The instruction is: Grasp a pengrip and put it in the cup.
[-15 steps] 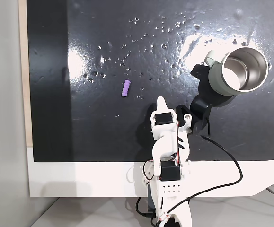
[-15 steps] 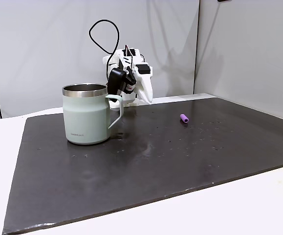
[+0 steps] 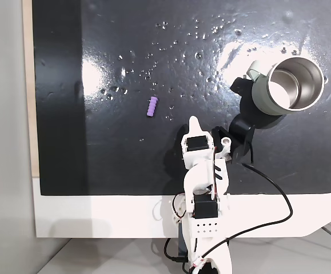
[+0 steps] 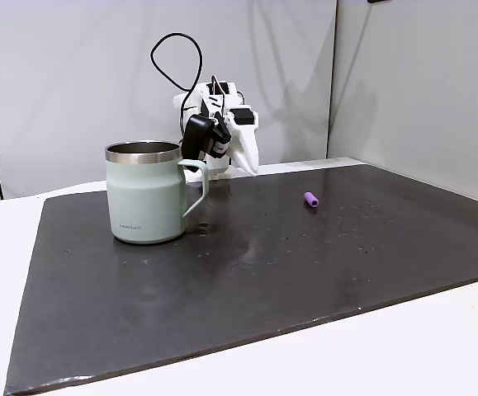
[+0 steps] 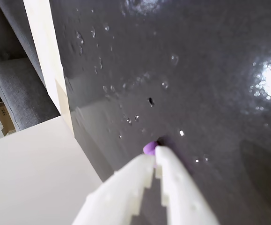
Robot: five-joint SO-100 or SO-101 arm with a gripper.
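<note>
light-purple pengrip [image 3: 152, 107], grey-green steel-rimmed cup [image 3: 286, 85], white gripper [image 5: 155, 153], black mat [image 3: 125, 154]

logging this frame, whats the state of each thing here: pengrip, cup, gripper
pengrip: lying on its side on the black mat, free, not gripped
cup: upright on the mat, nothing seen inside, handle toward the arm
gripper: fingers shut together, holding nothing, raised off the mat near the arm's base
</note>
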